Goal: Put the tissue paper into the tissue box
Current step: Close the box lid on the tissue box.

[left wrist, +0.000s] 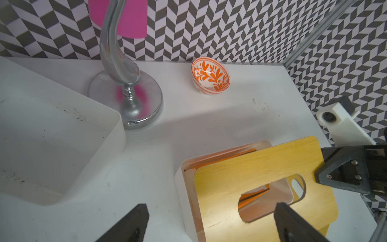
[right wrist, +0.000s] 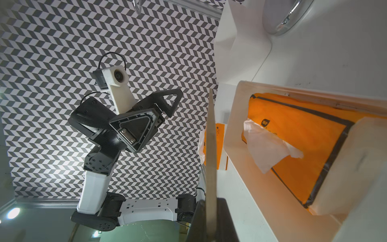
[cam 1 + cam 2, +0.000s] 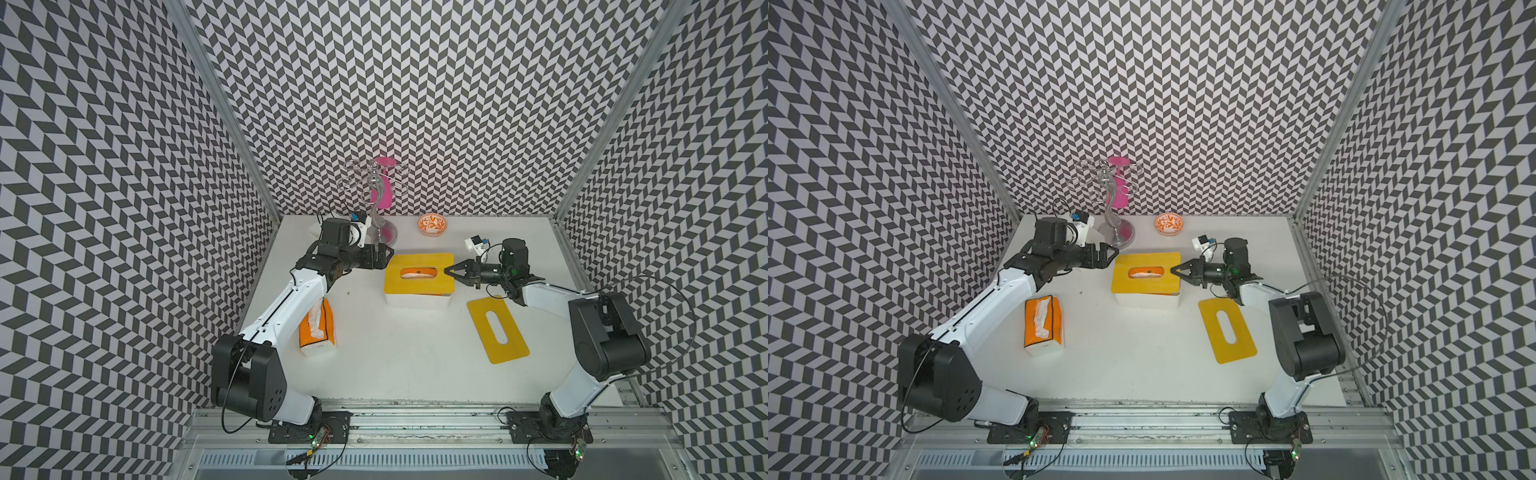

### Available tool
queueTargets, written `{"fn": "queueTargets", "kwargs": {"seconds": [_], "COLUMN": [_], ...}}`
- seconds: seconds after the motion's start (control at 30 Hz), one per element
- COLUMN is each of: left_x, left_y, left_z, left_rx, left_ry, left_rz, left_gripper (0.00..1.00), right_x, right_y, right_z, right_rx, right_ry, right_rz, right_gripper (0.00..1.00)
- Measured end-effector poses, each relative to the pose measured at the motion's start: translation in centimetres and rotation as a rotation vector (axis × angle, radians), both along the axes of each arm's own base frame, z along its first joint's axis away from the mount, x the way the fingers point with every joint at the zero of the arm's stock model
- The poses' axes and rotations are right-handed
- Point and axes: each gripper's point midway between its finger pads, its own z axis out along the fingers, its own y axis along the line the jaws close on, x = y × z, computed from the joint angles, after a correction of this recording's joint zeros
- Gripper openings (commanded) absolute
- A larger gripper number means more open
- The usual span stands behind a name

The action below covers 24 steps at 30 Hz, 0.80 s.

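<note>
In both top views, the tissue box (image 3: pixel 417 300) is located mid-bench (image 3: pixel 395 374) under a yellow lid (image 3: pixel 415 258). The orange tissue paper pack (image 3: pixel 417 273) is seen inside through the slot. The lid's edge is clamped by the right gripper (image 3: pixel 451 271). The left gripper (image 3: pixel 387 254) is spread wide just beside the opposite edge, grasping nothing. A second tissue pack (image 3: pixel 1043 326) and a spare lid (image 3: pixel 1227 330) are laid flat on either side. In the left wrist view, the lid is shown skewed, with one corner of the box rim left uncovered. In the right wrist view, a white tissue (image 2: pixel 266 146) is seen protruding from the pack inside the box.
</note>
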Motion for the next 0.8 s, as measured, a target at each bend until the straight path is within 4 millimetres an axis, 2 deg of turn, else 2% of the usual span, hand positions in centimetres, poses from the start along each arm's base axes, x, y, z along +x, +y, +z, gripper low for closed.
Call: {"fn": "queueTargets", "kwargs": {"seconds": [0.3,0.57,0.8], "left_x": [-1.1,-1.0,-0.9], "left_y": [0.1,-0.3,-0.4], "left_z": [-3.2,-3.6,-4.7], "left_rx": [0.015,0.005,0.009], "left_ry": [0.052,0.057,0.084], "left_rz": [-0.016,-0.032,-0.036], "left_gripper": [0.98,0.99,0.99], "right_x": [0.6,1.1,1.6], "right_y": [0.1,0.1,-0.5], "right_z": [-1.8,-2.5,-2.5], "right_rx": [-0.019,-0.005,0.017], "right_ry": [0.06,0.106,0.122], "right_rz": [0.005,0.012,-0.007], "right_gripper": [0.0,0.0,0.0]}}
